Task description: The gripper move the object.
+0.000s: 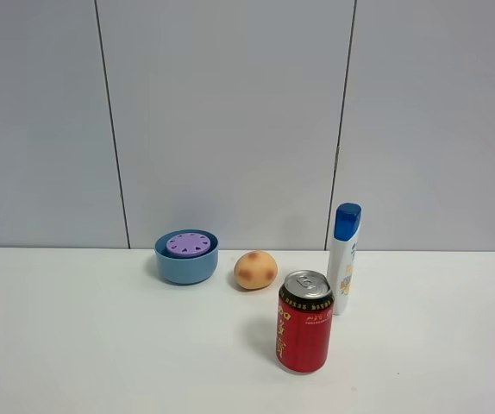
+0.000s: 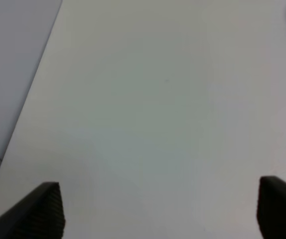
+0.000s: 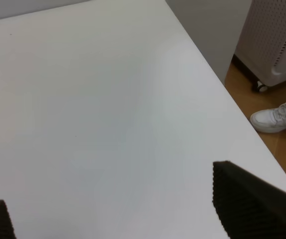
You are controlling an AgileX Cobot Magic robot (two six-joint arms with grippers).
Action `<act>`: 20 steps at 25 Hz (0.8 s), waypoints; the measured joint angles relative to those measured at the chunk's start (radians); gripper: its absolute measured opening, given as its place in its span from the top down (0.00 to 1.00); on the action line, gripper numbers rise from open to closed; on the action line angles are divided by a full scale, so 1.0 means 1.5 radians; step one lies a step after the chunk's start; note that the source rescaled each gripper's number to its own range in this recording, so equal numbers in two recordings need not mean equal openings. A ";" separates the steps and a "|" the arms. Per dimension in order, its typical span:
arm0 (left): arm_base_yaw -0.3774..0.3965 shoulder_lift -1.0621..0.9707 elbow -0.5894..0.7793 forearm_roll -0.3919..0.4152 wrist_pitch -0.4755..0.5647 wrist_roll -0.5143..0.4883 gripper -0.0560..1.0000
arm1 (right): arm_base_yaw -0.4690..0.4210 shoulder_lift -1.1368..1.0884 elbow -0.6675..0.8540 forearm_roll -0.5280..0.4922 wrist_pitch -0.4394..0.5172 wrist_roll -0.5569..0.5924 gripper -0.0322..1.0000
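Nothing is gripped yet: the purple tub [image 1: 188, 244] sits inside the blue bowl [image 1: 186, 266] at the back of the white table [image 1: 101, 345], untouched, just beside a spotted ball [image 1: 255, 270]. Left gripper [image 2: 158, 211] and right gripper [image 3: 118, 209] are held wide apart over bare tabletop. An approach is judged pending; a descent from above, clear of the bowl's rim, is called for.

Black gripper fingertips only

Left gripper [image 2: 160, 211] and right gripper [image 3: 118, 209]: matte black, wedge-shaped fingers with ribbed inner faces.
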 joint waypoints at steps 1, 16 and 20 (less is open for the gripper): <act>0.011 -0.024 0.016 -0.004 0.000 0.000 0.75 | 0.000 0.000 0.000 0.000 0.000 0.000 0.00; 0.035 -0.220 0.195 -0.077 -0.067 0.033 0.75 | 0.000 0.000 0.000 0.000 0.000 0.000 0.00; 0.028 -0.223 0.209 -0.092 -0.089 0.043 0.75 | 0.000 0.000 0.000 0.000 0.000 0.000 0.00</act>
